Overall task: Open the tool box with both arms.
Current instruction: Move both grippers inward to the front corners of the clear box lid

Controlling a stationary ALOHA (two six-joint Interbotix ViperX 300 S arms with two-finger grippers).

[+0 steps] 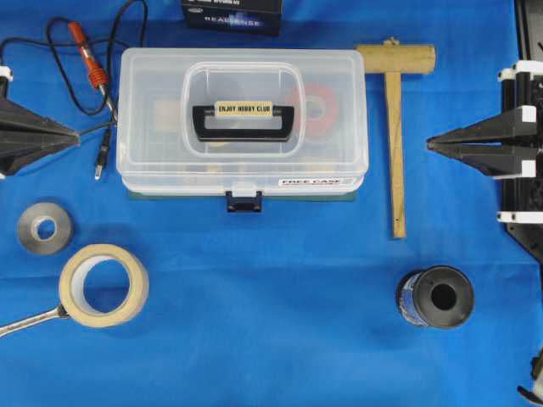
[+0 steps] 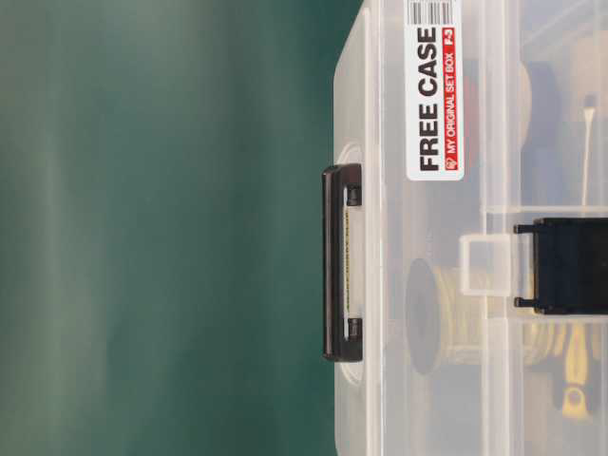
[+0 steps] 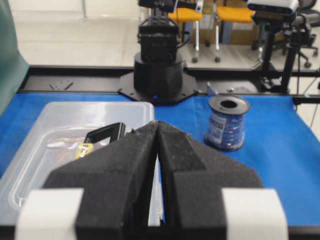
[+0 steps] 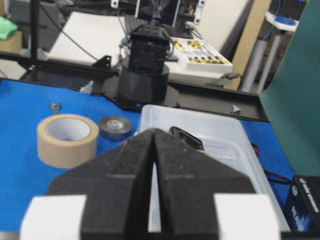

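At the bottom of the overhead frame, one roll of beige masking tape [image 1: 103,286] is lying at lower left with a metal wrench [image 1: 32,321] tucked beneath its edge, and one dark wire spool [image 1: 435,297] is standing at lower right. One smaller grey tape roll [image 1: 44,228] is resting just above the masking tape.

At mid-frame the tool box [image 1: 243,119] is sitting closed, its black handle [image 1: 244,121] lying flat on the lid and its dark latch [image 1: 243,200] facing the bottom edge. Open blue cloth [image 1: 271,339] is being left clear between the latch and the lower objects.

The left gripper [image 1: 75,132] is being held at the left edge, fingers pressed together and gripping nothing, with a red soldering iron [image 1: 89,56] and its cable lying between it and the box. The right gripper [image 1: 433,145] is likewise closed and empty at the right edge, with one wooden mallet [image 1: 395,119] lying between it and the box.

At the top edge, one dark cardboard box [image 1: 231,14] is being cropped by the frame.
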